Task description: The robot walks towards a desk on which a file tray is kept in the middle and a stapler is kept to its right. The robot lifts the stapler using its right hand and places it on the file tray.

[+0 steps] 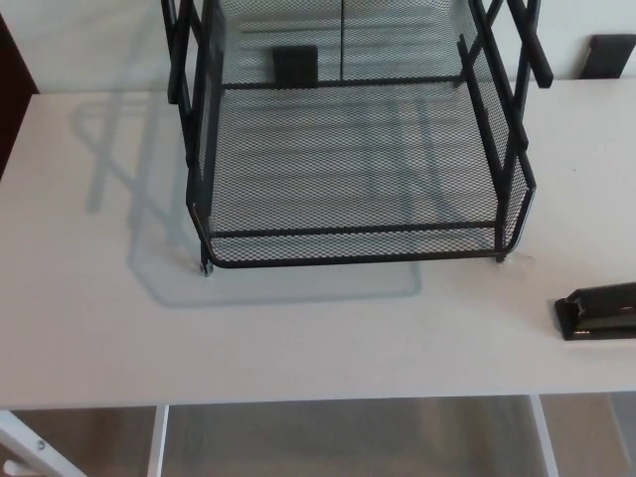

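A black wire-mesh file tray [358,260] stands in the middle of the white desk [99,318], its open front facing me and its upper tiers cut off by the top of the picture. A black stapler [598,311] lies flat on the desk to the tray's right, near the picture's right edge, partly cut off. The stapler sits apart from the tray. Neither of my hands shows in the head view.
The desk's front edge [298,402] runs across the bottom, with white legs [157,442] and floor below. A dark object [608,55] sits at the far right behind the desk. A small black block [295,66] shows through the tray's mesh.
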Motion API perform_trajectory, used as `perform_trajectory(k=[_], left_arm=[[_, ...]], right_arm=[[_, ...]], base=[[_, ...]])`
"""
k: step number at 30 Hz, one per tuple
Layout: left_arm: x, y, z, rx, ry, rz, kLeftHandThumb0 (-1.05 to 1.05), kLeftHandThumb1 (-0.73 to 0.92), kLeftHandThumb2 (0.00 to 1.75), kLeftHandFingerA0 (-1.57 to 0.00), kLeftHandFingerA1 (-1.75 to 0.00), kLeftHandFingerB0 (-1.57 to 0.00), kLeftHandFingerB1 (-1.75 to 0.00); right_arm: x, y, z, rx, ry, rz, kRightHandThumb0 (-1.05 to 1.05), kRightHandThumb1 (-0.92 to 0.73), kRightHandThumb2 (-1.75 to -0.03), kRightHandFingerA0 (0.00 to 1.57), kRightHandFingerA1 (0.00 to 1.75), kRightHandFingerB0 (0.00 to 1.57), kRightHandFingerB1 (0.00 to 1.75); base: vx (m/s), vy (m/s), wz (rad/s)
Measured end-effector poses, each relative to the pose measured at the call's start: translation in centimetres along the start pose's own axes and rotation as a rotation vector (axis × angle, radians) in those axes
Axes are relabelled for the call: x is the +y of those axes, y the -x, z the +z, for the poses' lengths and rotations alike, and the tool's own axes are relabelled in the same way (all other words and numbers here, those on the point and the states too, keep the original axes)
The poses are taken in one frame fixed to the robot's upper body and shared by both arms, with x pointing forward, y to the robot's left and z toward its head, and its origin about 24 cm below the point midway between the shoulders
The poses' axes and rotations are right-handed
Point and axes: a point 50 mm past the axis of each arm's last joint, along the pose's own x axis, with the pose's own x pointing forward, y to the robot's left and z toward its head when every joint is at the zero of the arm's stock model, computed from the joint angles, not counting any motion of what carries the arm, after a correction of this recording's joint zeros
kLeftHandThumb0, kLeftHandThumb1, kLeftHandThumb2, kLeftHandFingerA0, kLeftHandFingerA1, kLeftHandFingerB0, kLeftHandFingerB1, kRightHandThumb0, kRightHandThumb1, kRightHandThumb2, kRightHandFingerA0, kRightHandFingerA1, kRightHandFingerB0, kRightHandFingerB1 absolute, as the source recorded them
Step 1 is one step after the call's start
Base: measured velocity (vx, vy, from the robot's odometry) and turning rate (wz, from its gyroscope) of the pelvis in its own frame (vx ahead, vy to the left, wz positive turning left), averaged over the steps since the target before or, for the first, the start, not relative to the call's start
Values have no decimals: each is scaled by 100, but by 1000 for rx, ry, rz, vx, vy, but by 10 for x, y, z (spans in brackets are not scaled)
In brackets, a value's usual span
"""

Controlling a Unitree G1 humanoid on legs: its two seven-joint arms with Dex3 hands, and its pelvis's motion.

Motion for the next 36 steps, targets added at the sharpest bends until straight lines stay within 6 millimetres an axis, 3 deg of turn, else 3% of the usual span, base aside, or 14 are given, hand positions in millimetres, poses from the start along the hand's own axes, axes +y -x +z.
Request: perform_trajectory(k=[11,13,17,18,20,21,22,23,26,27,30,31,32,36], left_arm=[[0,0,3,-20,67,6,-85,83,87,-22,-95,0,-70],[1,0,4,-28,85,10,-95,70,123,-17,-77,-8,-56],[3,0,8,-50,126,18,-100,92,77,-15,-94,0,-50],[4,0,10,-59,141,20,-98,71,129,0,-72,-6,-56],[4,0,10,-66,157,20,-105,71,128,-8,-78,-7,-58],[5,0,11,-70,161,19,-105,71,128,-8,-78,-7,-58],[5,0,11,-74,164,18,-101,92,75,-18,-95,0,-55],[5,0,12,-79,167,18,-104,70,127,-6,-76,-7,-58],[5,0,14,-91,171,18,-104,69,126,-8,-77,-8,-59],[6,1,14,-96,172,18,-104,71,127,-6,-76,-8,-59],[6,1,14,-110,171,16,-104,73,130,-3,-74,-9,-58],[6,1,14,-109,171,16,-102,92,78,-7,-101,0,-70],[6,1,14,-108,171,15,-104,72,129,0,-74,-9,-59],[6,1,13,-112,174,11,-105,72,129,-6,-75,-10,-59]], right_arm=[[-49,1,21,-97,-394,-164,-79,-61,-95,0,10,0,16],[-62,1,32,-143,-462,-204,-86,-61,-94,10,16,0,10],[-94,4,59,-254,-599,-277,-84,-49,-92,0,10,0,17],[-110,7,70,-305,-652,-308,-104,-59,-102,7,22,0,0],[-132,13,91,-391,-689,-347,-105,-57,-65,35,139,0,77],[-143,18,103,-436,-695,-366,-105,-57,-65,35,139,0,77],[-154,23,116,-487,-701,-384,-105,-42,-99,43,125,6,75],[-166,30,130,-544,-705,-403,-105,-41,-96,27,114,8,78],[-190,49,165,-687,-697,-433,-99,-61,-62,0,103,0,62],[-196,55,174,-726,-687,-439,-84,-45,-94,0,51,0,37],[-212,85,209,-873,-588,-457,-69,-52,-64,8,67,0,18],[-213,92,216,-901,-548,-456,-76,-40,-83,0,53,5,13],[-212,95,221,-916,-519,-450,-72,-38,-82,0,38,0,18],[-195,108,247,-980,-321,-369,-79,-42,-79,0,22,0,1]], base=[[0,0,0],[0,0,0],[0,0,0],[0,0,0],[0,0,0],[0,0,0],[0,0,0],[0,0,0],[0,0,0],[0,0,0],[0,0,0],[0,0,0],[0,0,0],[0,0,0]])
